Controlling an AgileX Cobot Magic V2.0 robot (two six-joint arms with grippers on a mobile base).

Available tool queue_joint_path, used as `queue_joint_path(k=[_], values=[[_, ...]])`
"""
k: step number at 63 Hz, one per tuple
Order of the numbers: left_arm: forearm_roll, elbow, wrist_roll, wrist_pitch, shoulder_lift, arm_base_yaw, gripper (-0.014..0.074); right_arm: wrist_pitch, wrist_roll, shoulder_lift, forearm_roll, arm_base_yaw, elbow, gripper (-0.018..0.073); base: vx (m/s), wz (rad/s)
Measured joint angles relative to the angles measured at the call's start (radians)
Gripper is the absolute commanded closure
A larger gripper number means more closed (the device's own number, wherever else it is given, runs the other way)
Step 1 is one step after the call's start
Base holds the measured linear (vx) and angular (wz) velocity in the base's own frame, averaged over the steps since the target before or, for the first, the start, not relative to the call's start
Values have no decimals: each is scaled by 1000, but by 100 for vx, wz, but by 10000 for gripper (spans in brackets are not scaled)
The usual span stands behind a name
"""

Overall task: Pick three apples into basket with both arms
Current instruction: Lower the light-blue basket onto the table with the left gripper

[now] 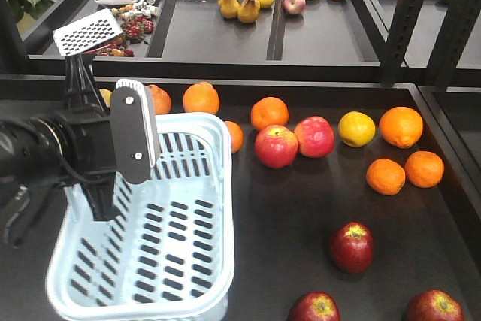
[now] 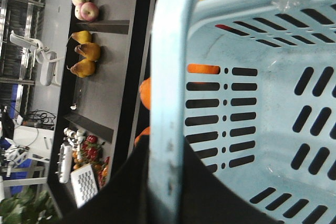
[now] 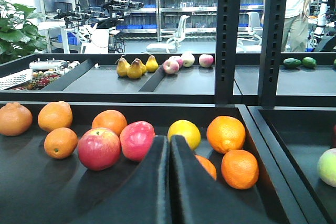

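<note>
Right gripper [image 3: 169,139]: fingers pressed together, nothing between them. Left gripper [image 1: 119,186] at the basket [image 1: 223,208]'s left rim; it grips the rim. Three dark apples [image 1: 352,246] lie right of the basket.

Round oranges [image 1: 400,126] lie scattered across the black table [image 1: 301,223], around two pink-red apples [image 1: 276,146] that touch side by side and a yellow citrus fruit [image 1: 356,128], perhaps a lemon. The black rear tray [image 1: 218,35] holds three yellow-brown pears [image 1: 248,7] and pale pink apples [image 1: 294,3].
</note>
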Motion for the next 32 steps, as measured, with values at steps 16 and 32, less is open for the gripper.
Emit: queue_joint_path(k=[16, 32], values=[[-26, 37, -1, -163, 127, 36, 595, 0, 0, 0, 0, 0, 0, 568, 0, 0], [-27, 37, -2, -236, 249, 36, 593, 0, 0, 0, 0, 0, 0, 568, 0, 0]])
